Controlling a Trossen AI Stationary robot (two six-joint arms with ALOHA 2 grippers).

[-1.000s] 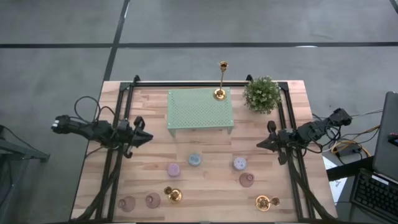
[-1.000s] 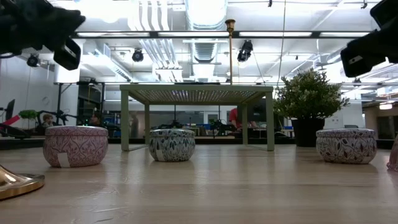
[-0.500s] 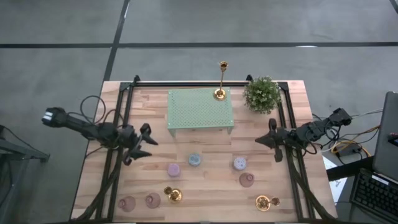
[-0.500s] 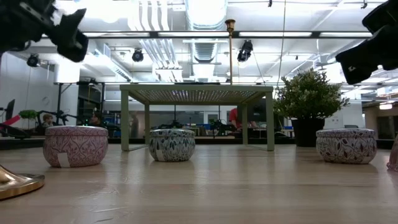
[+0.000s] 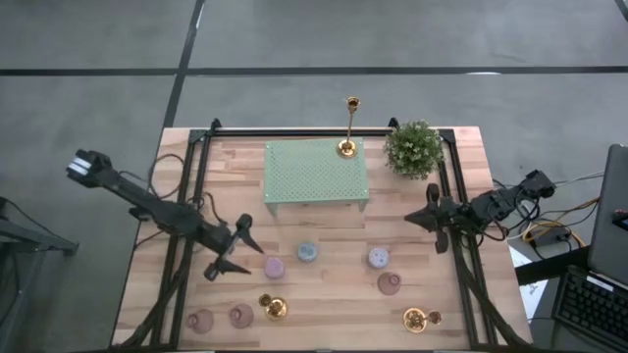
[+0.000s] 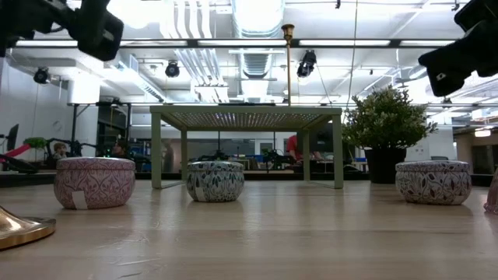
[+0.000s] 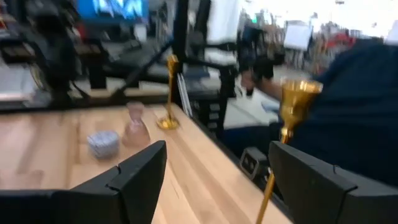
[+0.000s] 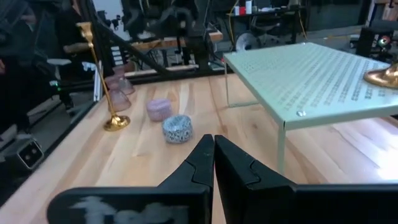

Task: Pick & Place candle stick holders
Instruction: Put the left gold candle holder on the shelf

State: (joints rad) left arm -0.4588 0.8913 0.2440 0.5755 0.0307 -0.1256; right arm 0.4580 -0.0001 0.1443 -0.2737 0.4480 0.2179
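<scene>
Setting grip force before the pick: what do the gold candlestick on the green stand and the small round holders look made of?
The gold candlestick looks like polished metal, likely brass: bright, mirror-shiny. The small round holders look like printed tins or glazed ceramic, with leaf patterns and lid-like rims; which cannot be told. The green stand looks like perforated painted metal.

One candlestick point(image 5: 349, 126) stands on the perforated stand's point(image 5: 316, 175) back right corner; plant point(image 5: 412, 148) just right; small holders point(image 5: 307, 252) in front.

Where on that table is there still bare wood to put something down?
Bare wood lies left of the pale green perforated stand, and between the stand and the blue holder. The front is crowded: pastel holders, including the pink holder, and gold candlesticks. The left gripper hangs open there; the right gripper is shut.
</scene>
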